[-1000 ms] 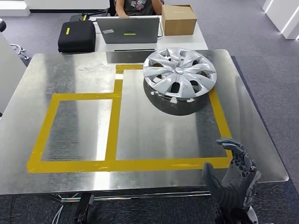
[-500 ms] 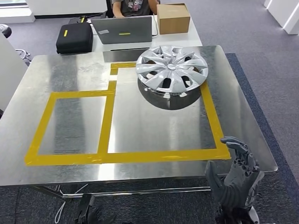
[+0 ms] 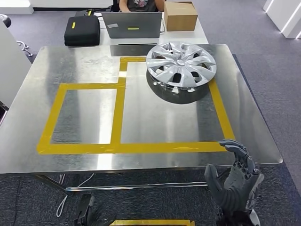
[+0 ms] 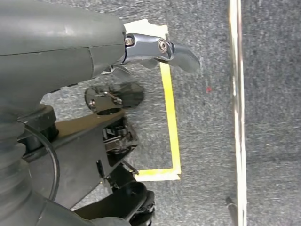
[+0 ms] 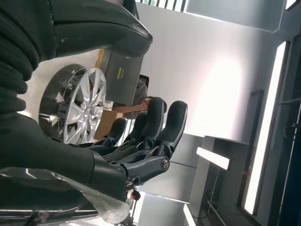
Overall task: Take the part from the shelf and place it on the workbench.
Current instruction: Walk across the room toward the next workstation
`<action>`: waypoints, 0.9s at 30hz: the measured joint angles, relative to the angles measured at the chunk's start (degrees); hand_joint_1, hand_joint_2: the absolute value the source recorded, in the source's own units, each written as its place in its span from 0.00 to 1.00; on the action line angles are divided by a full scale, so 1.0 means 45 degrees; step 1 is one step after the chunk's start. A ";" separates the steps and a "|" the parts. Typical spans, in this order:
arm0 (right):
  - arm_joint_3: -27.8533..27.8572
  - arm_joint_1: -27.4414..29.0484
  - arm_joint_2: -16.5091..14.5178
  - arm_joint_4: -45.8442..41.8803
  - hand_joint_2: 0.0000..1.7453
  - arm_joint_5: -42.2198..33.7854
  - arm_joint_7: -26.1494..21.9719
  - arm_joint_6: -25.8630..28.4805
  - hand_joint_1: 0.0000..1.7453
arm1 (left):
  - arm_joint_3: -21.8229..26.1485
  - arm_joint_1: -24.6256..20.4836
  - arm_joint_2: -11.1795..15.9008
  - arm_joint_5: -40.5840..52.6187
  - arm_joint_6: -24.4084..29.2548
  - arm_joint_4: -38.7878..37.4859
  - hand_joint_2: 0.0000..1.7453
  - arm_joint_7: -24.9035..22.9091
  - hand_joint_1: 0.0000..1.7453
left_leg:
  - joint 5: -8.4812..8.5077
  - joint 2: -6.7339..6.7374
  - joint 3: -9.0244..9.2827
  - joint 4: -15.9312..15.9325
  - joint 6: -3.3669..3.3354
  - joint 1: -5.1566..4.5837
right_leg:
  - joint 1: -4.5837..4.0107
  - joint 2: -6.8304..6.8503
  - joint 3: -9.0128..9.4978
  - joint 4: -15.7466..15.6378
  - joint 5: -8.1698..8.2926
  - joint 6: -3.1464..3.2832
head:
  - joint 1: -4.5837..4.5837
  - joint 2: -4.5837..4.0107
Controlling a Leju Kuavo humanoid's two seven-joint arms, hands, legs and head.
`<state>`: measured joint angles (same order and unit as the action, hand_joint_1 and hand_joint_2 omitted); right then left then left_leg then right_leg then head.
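The wheel cover (image 3: 181, 64) lies on the worktop (image 3: 32, 113) at its far right; behind it stand a laptop (image 3: 132, 25) and a box (image 3: 179, 16).

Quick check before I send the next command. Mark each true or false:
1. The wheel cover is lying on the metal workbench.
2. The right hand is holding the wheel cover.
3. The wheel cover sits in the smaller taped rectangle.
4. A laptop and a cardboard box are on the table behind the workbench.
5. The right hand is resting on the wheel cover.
1. True. The wheel cover lies on the workbench, at its far side.
2. False. The right hand is open and holds nothing, at the near edge.
3. False. It sits at the far right corner of the larger taped rectangle, overlapping the tape.
4. True. The laptop and cardboard box stand there.
5. False. The hand is well apart from it.
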<state>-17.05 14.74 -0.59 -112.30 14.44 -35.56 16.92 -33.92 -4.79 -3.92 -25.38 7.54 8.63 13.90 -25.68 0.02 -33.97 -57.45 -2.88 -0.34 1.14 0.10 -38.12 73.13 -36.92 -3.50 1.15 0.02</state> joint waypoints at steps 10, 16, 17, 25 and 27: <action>0.0017 -0.0027 -0.0006 -0.0038 1.00 0.0005 -0.0011 0.0000 0.45 | -0.0005 0.0023 -0.0004 0.0000 0.0000 -0.0004 1.00 0.0000 0.00 | 0.0166 -0.0032 -0.0618 -0.0365 0.0557 -0.0019 | -0.0106 0.0042 0.2291 -0.4025 0.1520 0.0588 | -0.0026 0.0000; 0.0045 -0.0021 -0.0015 -0.0039 1.00 0.0002 -0.0007 0.0000 0.45 | -0.0005 0.0038 0.0024 0.0000 -0.0005 -0.0005 1.00 0.0000 0.00 | -0.1874 -0.0037 -0.0863 -0.3352 0.0888 0.0187 | -0.0075 0.0094 0.1577 -0.3922 0.2144 0.0682 | -0.0084 0.0000; 0.0045 -0.0020 -0.0015 -0.0039 1.00 0.0003 -0.0006 0.0000 0.45 | -0.0005 0.0036 0.0030 0.0000 -0.0005 -0.0005 1.00 0.0000 0.00 | -0.1560 -0.0036 -0.0345 -0.2721 0.0892 0.0214 | -0.0068 0.0094 0.1443 -0.3860 0.2205 0.0650 | -0.0086 0.0000; 0.0060 0.0023 -0.0015 -0.0076 1.00 0.0011 -0.0011 0.0044 0.45 | 0.0000 0.0035 0.0054 0.0000 -0.0039 -0.0005 1.00 -0.0005 0.00 | -0.0766 -0.0030 0.1209 0.0297 0.0315 0.0145 | -0.0032 0.0050 0.0822 -0.3411 0.2244 0.0096 | -0.0051 0.0000; 0.0064 0.0043 -0.0015 -0.0078 1.00 0.0010 -0.0011 0.0052 0.45 | 0.0000 0.0014 0.0050 0.0000 -0.0040 -0.0005 1.00 -0.0005 0.00 | -0.0562 0.0010 0.0999 0.0322 0.0118 0.0147 | -0.0012 0.0023 0.0361 -0.2224 0.1230 0.0014 | -0.0021 0.0000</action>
<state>-16.76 14.93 -0.66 -112.65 14.48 -35.60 17.15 -33.92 -4.72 -3.70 -25.38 7.36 8.61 13.88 -28.21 0.07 -29.47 -56.00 -2.35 0.32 1.09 0.21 -36.50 63.12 -31.38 -3.44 1.05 0.02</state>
